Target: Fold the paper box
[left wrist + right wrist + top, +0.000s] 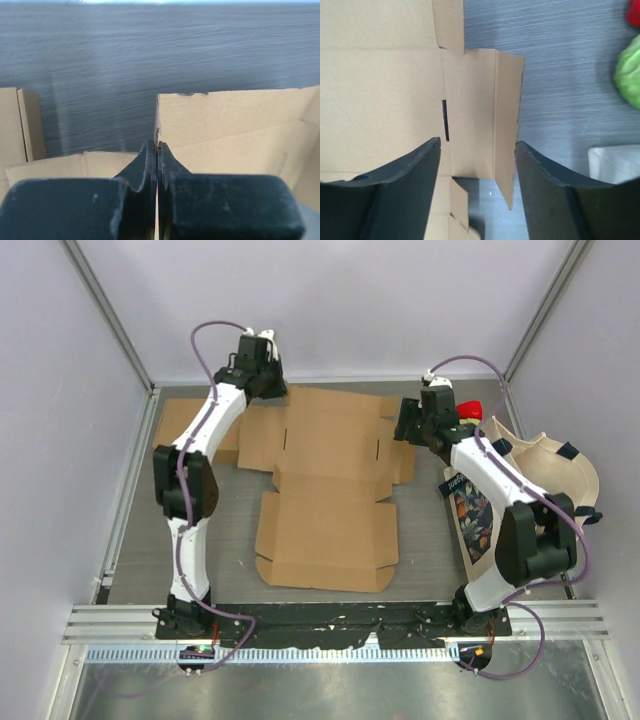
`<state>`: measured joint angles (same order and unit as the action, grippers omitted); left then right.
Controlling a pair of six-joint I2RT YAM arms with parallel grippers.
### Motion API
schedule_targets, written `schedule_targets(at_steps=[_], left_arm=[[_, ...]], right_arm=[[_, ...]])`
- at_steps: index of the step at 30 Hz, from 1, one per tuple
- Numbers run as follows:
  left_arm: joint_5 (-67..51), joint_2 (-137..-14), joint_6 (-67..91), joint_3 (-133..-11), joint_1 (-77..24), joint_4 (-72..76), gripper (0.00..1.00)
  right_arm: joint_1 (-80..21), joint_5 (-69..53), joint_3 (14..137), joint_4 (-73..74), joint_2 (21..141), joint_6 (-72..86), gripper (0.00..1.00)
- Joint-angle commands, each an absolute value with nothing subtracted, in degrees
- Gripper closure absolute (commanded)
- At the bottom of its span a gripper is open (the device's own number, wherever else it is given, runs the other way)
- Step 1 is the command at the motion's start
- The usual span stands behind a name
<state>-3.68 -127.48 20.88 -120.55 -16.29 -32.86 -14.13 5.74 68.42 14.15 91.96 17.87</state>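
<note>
The cardboard box point(330, 480) is unfolded between the two claws, with its back left part raised off the desk at the left claw. The left claw point(157, 147) has its jaws pressed fully together, and a cardboard edge runs straight away from its tips. A thin piece of cardboard is caught between the jaws. The right claw point(477, 142) is wide and holds nothing. The narrow side flap point(480, 115) lies directly under it, between its two fingers.

Several things could go wrong, in my judgement. If the left claw loses the edge, a lift will raise nothing and the flap there will drop back. If it holds only a small margin, a strong pull may tear the cardboard or let it slip out. The sheet is light and loose on the desk, so a pull from one side could drag the whole sheet and move the side flap away from under the right claw. If the right claw comes down on the flat flap, it may only press it onto the desk or crumple its free edge. A green thing point(630, 70) sits to the right of this claw, and a wide swing could knock it.
</note>
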Motion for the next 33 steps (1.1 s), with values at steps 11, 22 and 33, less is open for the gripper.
schedule_targets(at_steps=[11, 22, 33], left_arm=[[-22.7, -107.3, 23.4, -110.7, -16.0, -30.8, 1.00], [-22.7, -97.2, 18.4, -101.2, -18.1, -29.8, 1.00], [-30.6, -96.2, 10.8, -101.8, -18.1, -30.3, 1.00]], right_arm=[[-14.0, -13.6, 93.5, 27.3, 84.8, 0.4, 0.20], [-17.9, -32.3, 104.9, 28.4, 97.9, -9.2, 0.20], [-18.4, -39.8, 112.6, 38.7, 107.0, -23.5, 0.22]])
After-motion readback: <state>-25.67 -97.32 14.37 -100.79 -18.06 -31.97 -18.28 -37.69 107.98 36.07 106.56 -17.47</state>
